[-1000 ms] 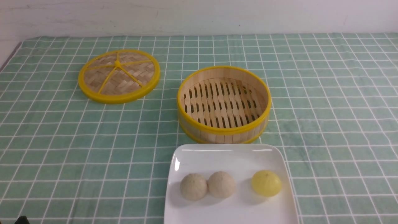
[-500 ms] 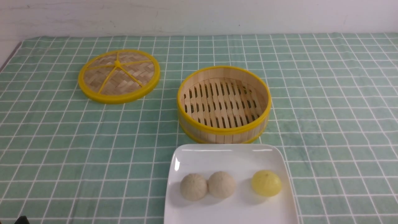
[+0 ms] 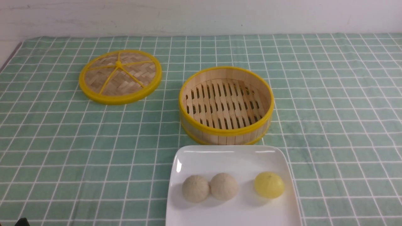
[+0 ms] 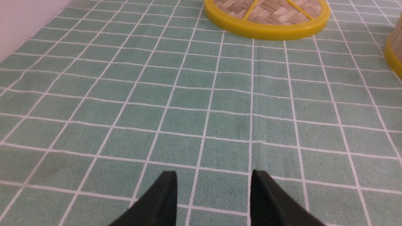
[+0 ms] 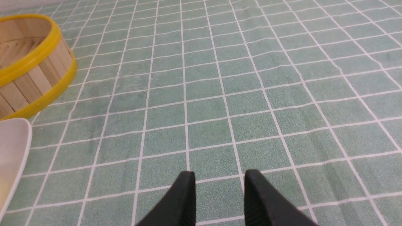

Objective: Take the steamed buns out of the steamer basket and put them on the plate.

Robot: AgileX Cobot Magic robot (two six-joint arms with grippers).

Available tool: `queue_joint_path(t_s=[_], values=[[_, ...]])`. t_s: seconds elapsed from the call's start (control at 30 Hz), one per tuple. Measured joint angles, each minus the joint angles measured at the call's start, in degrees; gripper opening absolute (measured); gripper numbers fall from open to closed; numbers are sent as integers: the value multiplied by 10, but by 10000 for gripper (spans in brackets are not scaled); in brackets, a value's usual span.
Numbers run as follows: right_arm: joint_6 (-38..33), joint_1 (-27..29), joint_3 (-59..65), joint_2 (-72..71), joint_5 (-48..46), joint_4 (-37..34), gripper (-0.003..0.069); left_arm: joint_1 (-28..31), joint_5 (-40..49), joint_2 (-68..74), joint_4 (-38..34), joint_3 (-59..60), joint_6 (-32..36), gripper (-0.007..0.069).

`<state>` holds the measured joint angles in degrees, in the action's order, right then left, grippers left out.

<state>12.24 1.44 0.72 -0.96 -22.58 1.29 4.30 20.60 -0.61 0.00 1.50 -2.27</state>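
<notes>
Buns plated; nothing was seen to change across the last second.
Steamer basket (image 3: 226, 105) was emptied; left gripper (image 4: 213, 183) and right gripper (image 5: 219, 183) were parted, empty.

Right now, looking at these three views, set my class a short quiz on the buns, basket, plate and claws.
1. True or false: the basket holds no bun.
2. How many buns lie on the plate? A) one B) two C) three
3. Fill in: the lid lies flat on the ____.

Key
1. True: only bare slats show.
2. C: two beige buns touching, and the yellow bun apart.
3. Cloth. The left claw and right claw both stand open above it, holding nothing.
</notes>
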Motion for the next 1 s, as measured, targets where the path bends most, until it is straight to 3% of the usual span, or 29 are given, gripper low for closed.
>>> queue_joint_path(t_s=[0.73,1.0], values=[[-1,0,0,0,1,22,239,0,0,0,0,0,0,347],[-52,0,0,0,1,33,239,0,0,0,0,0,0,347]])
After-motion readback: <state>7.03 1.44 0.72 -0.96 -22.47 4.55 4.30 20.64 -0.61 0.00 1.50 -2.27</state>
